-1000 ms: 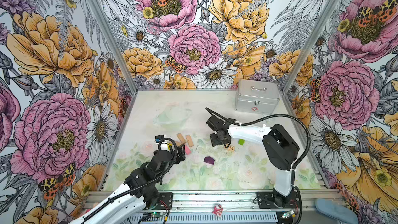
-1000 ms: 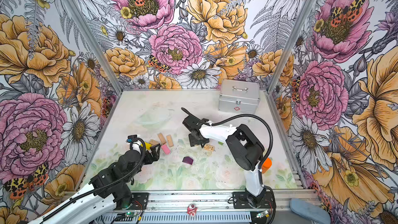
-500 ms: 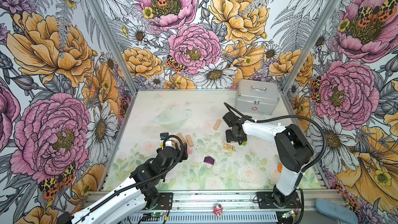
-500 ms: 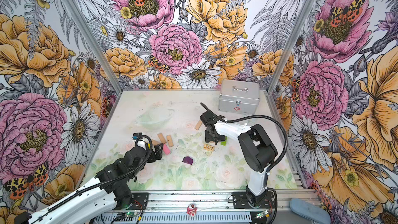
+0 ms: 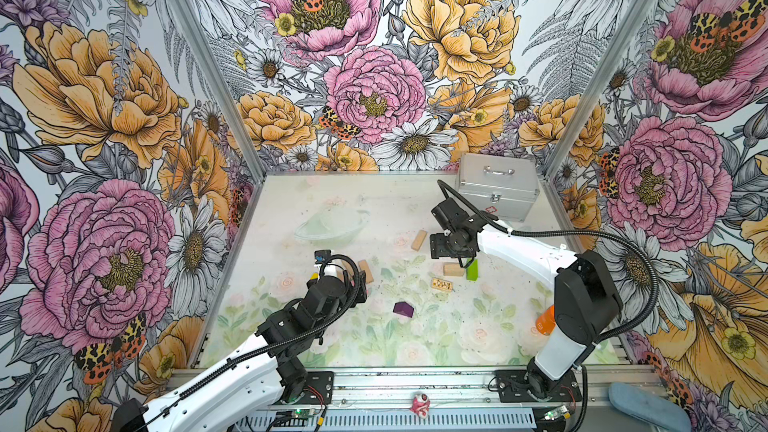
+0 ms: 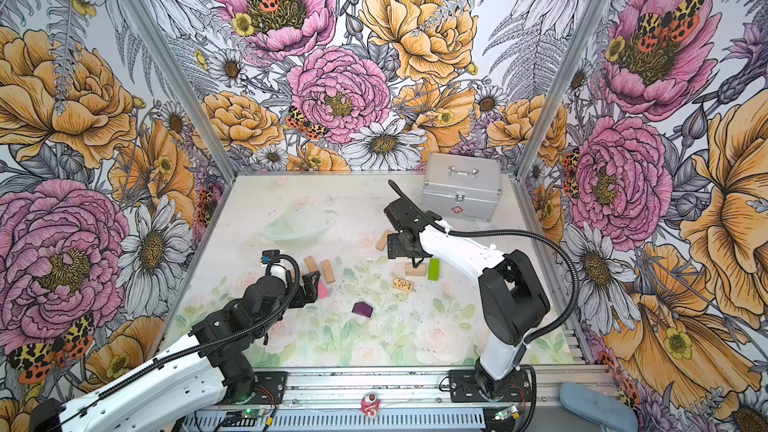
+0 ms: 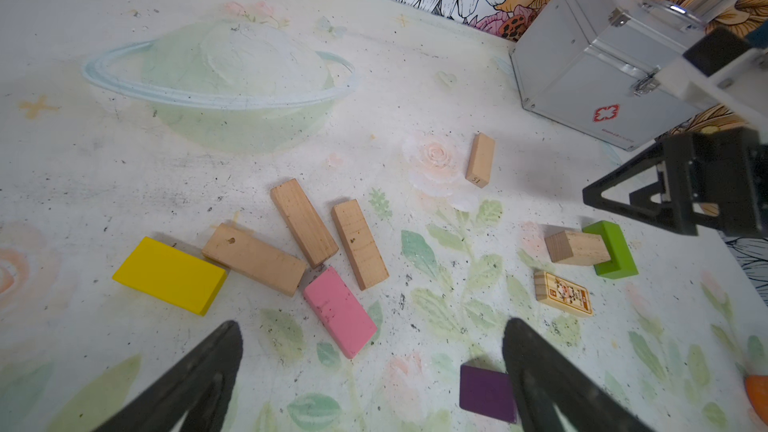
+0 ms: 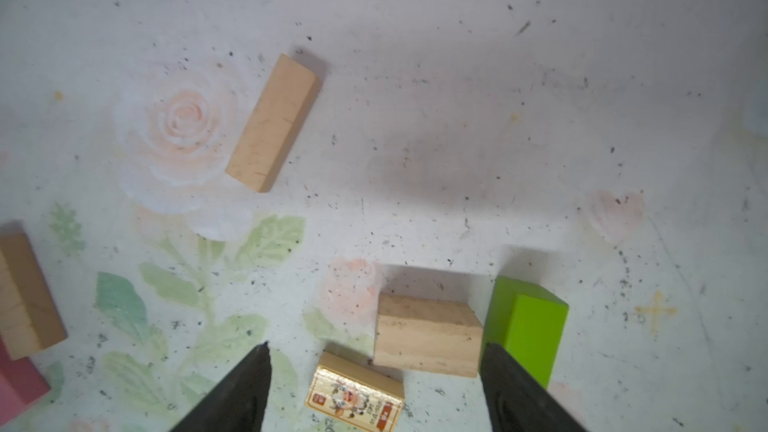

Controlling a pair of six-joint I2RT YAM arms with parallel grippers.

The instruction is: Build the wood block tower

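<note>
The wood blocks all lie loose and flat on the tabletop. No tower stands yet, but I judge the base is already begun, with a short tan block set against the green one.

A short tan block lies between the fingers of the right tool, which stand apart and hold nothing (a green block and a printed block sit just beside it).

The left tool, also spread wide and empty, hovers near the pink block. The yellow block and three tan planks lie beyond, and the purple block is beside one finger.

The next move probably calls for lowering squarely over one block and closing without nudging its neighbours.
</note>
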